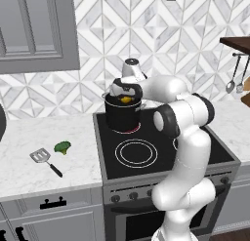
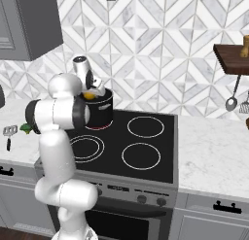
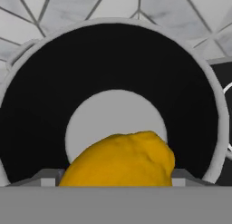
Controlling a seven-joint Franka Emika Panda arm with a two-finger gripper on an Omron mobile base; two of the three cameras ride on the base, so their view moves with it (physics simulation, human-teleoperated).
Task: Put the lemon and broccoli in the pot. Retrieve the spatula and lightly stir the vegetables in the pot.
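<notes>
Clearly our hand [image 1: 125, 96] grips the round yellow-orange lemon [image 3: 120, 159] above the tall black pot [image 1: 122, 114]; from the left, the green broccoli floret [image 1: 62, 147] lies on the worktop [image 1: 29, 137].

Three cameras: two behind the arm on the base, one on the hand.

Left base view sits behind and left of the arm, high, facing forward and down over counter [image 1: 29, 137] and stove [image 1: 146, 152]; arm rises at lower right. Right base view sits behind and right, same downward tilt, arm at lower left, more counter to the right. Both share the stove, the pot [image 1: 123, 112] on its back burner, the tiled wall [image 1: 161, 35] and the spatula [image 1: 41, 157] on the left counter. Hand view is very close, looking straight down into the pot's mouth, lemon [image 3: 120, 159] at its bottom edge.
</notes>
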